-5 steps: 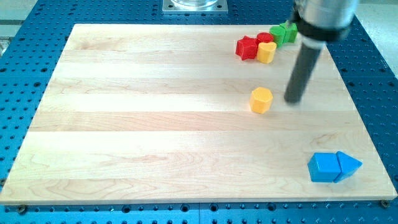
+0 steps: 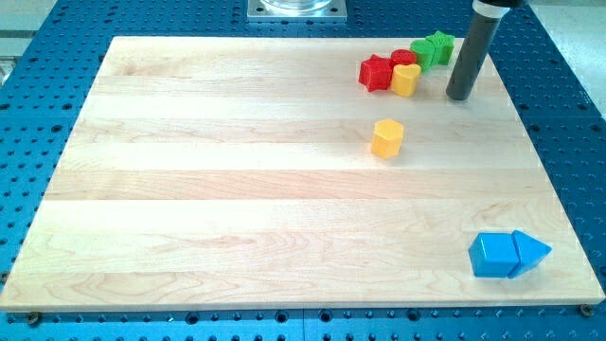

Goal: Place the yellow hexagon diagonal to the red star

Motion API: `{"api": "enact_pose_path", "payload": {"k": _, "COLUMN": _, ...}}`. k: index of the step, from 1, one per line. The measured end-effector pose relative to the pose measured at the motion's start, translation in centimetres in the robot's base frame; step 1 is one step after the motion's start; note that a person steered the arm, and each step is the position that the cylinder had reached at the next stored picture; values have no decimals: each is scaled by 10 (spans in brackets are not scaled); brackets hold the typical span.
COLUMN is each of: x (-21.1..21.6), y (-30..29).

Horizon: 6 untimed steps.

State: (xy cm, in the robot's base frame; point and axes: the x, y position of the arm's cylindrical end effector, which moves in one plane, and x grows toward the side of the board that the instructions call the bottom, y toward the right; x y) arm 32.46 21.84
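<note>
Yellow hexagon (image 2: 386, 138) alone mid-board, 1 red star (image 2: 376, 73), 2 blue blocks (image 2: 507, 254), my tip (image 2: 459, 96) right of cluster, no fingers.

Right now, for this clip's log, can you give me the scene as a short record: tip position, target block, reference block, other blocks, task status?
tip: my tip rests on the board near the view's top right, right of the cluster, touching no block
target: yellow hexagon, alone, toward the view's bottom left of my tip
reference: red star, left end of the cluster
cluster: yellow block, red block, two green blocks
elsewhere: two blue blocks at the view's bottom right
status: hexagon apart from the star, below and slightly right
</note>
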Motion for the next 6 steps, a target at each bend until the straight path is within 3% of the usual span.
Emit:
{"api": "enact_pose_path", "payload": {"k": 2, "x": 31, "y": -40}}
{"api": "enact_pose_path", "payload": {"k": 4, "x": 137, "y": -77}}
{"api": "enact_pose_path", "payload": {"k": 6, "x": 39, "y": -83}}
